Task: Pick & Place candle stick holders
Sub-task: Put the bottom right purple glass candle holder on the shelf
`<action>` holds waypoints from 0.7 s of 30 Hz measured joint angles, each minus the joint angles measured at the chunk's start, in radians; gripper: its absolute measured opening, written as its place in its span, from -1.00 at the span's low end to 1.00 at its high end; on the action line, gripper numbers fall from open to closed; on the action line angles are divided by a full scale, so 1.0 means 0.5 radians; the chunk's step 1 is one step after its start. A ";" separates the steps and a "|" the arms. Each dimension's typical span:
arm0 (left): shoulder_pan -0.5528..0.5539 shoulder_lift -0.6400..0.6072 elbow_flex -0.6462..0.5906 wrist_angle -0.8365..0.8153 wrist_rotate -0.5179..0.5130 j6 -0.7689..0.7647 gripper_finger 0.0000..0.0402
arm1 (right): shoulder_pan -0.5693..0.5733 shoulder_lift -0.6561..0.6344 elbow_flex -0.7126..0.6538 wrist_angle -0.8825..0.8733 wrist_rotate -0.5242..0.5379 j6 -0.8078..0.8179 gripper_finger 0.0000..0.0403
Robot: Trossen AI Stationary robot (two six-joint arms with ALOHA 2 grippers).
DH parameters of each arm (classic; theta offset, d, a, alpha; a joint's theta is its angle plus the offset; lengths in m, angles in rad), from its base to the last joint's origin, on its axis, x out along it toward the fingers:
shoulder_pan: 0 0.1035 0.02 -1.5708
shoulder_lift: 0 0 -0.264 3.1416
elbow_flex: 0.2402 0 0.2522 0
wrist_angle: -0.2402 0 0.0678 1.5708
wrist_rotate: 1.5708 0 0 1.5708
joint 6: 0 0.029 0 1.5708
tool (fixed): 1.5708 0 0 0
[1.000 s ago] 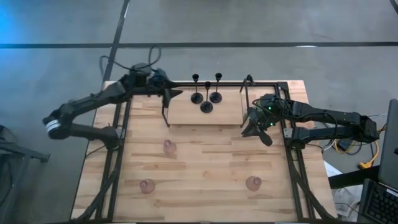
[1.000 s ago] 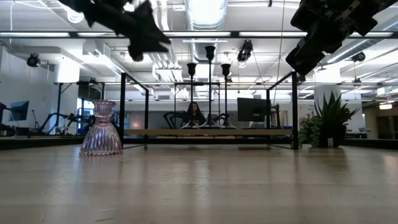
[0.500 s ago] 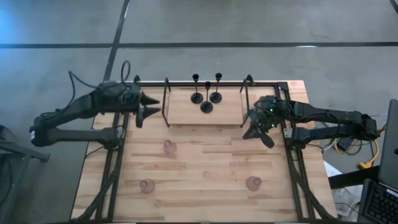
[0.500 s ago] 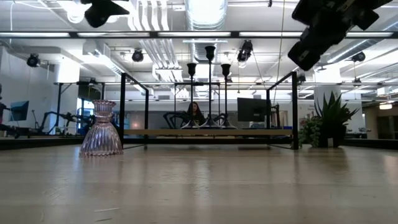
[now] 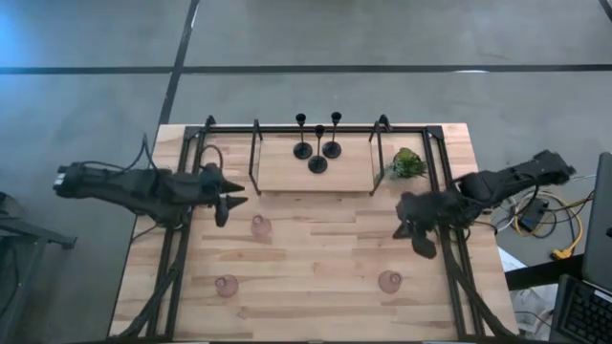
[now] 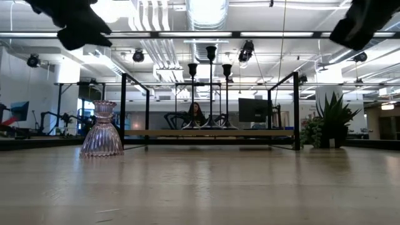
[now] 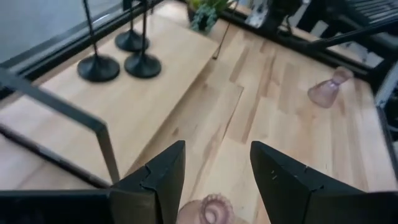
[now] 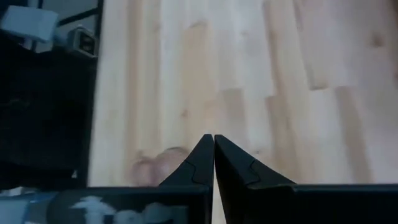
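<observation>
Three slim black holders [image 5: 317, 153] stand by their round bases on the raised wooden platform [image 5: 287, 172] at the far middle; they also show in the left wrist view [image 7: 124, 59]. Three squat pink glass holders stand on the table: one [image 5: 259, 225] near my left gripper, one [image 5: 226, 285] at the near left, one [image 5: 389, 281] at the near right. My left gripper [image 5: 232, 203] is open and empty, in the air just left of the nearest pink holder [image 7: 208, 211]. My right gripper [image 5: 411, 229] is shut and empty, above the table's right side.
A small green plant [image 5: 408, 162] stands at the platform's right end. Black frame rails [image 5: 186, 220] run along the table's left and right sides and around the platform. Bare wood lies between the pink holders [image 5: 325, 248].
My left gripper has drawn back from the platform's far left corner toward the near edge and now hangs beside the nearest pink holder. My right gripper has gone toward the near and right edges, uncovering the plant. No holder has moved.
</observation>
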 joint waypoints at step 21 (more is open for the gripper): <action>-0.178 -0.047 -0.130 0.018 -0.254 -0.030 -0.07 | 1.474 0.545 -0.020 -0.026 0.829 1.891 -0.96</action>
